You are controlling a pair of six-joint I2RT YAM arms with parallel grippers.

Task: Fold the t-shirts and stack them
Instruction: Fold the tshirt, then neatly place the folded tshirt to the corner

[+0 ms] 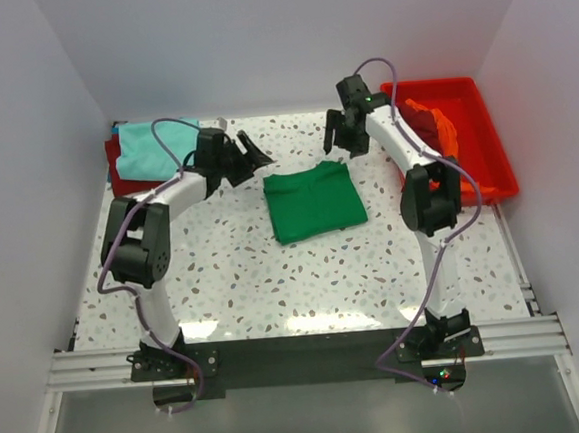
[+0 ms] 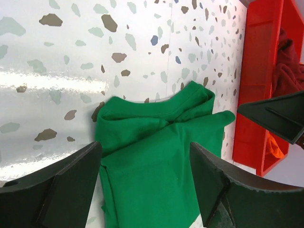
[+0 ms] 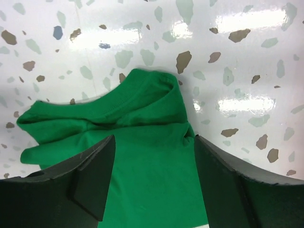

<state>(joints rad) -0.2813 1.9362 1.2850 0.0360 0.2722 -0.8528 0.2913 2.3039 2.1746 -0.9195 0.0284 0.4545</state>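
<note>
As left tool and right tool gape, t-shirt lies between.

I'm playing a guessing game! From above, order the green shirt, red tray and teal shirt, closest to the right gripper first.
From the right gripper:
1. Green shirt, right beside it, mid-table.
2. Red tray, off to its right.
3. Teal shirt, far left corner.

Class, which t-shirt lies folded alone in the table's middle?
The bright green cloth t-shirt; the light teal shirt and dark red shirt sit piled at the far-left corner.
</note>
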